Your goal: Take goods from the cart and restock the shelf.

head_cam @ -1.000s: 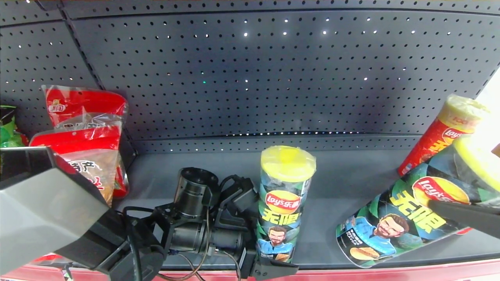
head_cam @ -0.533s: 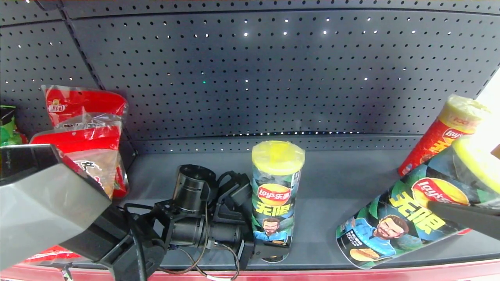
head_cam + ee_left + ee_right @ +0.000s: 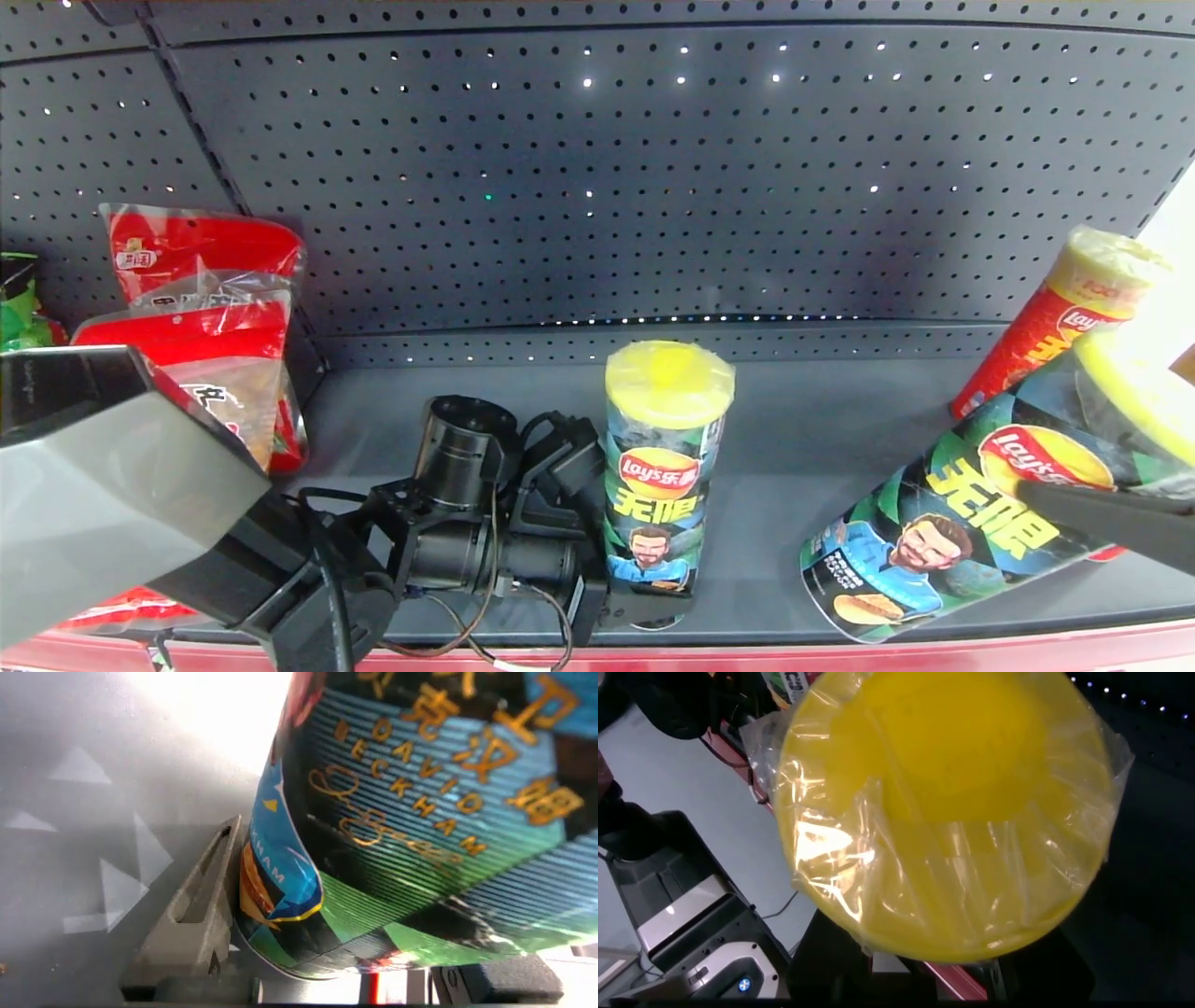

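A chip can (image 3: 661, 467) with a yellow lid and a green-blue label stands upright on the grey shelf (image 3: 803, 439), near its front edge. My left gripper (image 3: 642, 602) is shut on the can's base, coming in from the left. The left wrist view shows one grey finger (image 3: 192, 924) pressed against the can (image 3: 420, 831). A second chip can (image 3: 952, 523) of the same kind leans tilted over the shelf's right front, with my right gripper (image 3: 1111, 485) shut near its top. Its yellow wrapped lid (image 3: 952, 803) faces the right wrist camera.
Red snack bags (image 3: 201, 308) stand at the shelf's left, with a green packet (image 3: 17, 313) beyond them. A red chip can (image 3: 1064, 317) leans at the back right. A pegboard wall (image 3: 597, 187) closes the back. Bare shelf floor lies between the two green cans.
My left gripper has shifted the upright can a little to the left and deeper onto the shelf. The tilted can in my right gripper has hardly moved.
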Controlling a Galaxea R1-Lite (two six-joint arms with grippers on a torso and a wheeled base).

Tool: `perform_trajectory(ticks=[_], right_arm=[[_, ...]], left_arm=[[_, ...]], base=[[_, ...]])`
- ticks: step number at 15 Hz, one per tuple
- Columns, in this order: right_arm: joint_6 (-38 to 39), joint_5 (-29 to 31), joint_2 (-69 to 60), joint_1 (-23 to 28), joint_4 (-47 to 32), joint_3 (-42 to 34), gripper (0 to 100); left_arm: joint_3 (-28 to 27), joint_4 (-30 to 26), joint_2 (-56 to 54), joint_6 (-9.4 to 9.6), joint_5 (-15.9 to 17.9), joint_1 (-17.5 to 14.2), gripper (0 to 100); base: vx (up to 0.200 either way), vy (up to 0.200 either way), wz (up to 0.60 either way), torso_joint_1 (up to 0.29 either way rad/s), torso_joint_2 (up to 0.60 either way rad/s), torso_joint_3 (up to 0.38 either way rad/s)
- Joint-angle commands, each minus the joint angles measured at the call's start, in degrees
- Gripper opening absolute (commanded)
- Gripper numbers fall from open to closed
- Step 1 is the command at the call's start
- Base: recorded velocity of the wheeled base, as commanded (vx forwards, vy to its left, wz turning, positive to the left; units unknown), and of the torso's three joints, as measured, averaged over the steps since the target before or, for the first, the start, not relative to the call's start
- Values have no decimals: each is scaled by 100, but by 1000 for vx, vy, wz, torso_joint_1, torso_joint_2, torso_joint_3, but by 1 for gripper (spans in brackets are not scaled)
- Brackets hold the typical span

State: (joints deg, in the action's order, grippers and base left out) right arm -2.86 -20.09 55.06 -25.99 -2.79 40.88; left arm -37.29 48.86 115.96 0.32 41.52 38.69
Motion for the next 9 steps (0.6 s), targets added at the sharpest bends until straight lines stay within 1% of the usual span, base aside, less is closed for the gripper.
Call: perform_trajectory(ticks=[1,2,3,6,9], right_arm=[[-4,-4,13,-3,-2,-9,0],[-4,-4,22,-3,-2,-9,0],[-4,-4,22,-3,-2,-9,0],[-4,-4,4,-3,-2,-18,0],[-4,-4,4,-3,-2,-18,0]], left_arm=[[-6,1,-47,3,14,33,0],[-6,10,-64,3,14,42,0],[11,10,-91,3,5,68,100],[90,1,-126,3,5,200,100],[275,1,-187,-5,-4,226,100]], base=[[0,0,0,0,0,0],[0,0,0,0,0,0],[0,0,0,0,0,0],[0,0,0,0,0,0],[0,0,0,0,0,0]])
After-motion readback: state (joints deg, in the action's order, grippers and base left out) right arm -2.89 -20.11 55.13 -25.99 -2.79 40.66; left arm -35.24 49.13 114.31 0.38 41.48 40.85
